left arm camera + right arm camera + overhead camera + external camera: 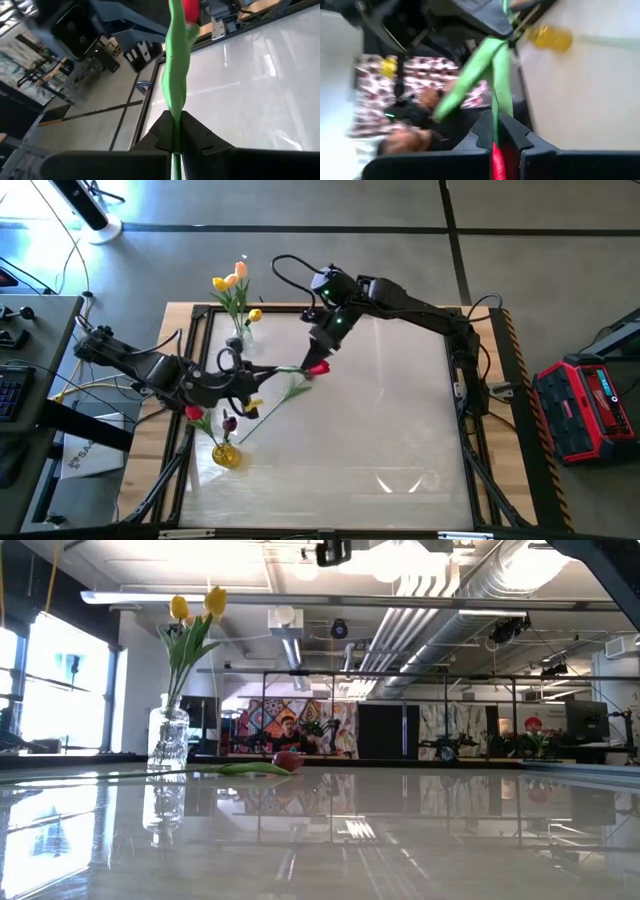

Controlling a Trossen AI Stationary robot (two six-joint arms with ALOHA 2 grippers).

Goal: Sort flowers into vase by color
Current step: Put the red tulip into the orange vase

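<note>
Both tools, left tool (176,131) and right tool (496,134), grip one red tulip (318,367) above the bench's (400,420) left-middle. Yellow tulips (230,281) already stand in the clear vase (239,332) at the far-left edge, red and maroon ones (210,418) in the yellow vase (226,455); by my reckoning this tulip and another lying on the table remain.

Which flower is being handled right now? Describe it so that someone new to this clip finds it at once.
Start at the clear glass vase of yellow tulips near the table's far left corner. Just toward the table's middle, a red-headed tulip with a long green stem stretches between both arms: the left pincer grips its stem end, the right pincer its head end. It alone is being held.
</note>
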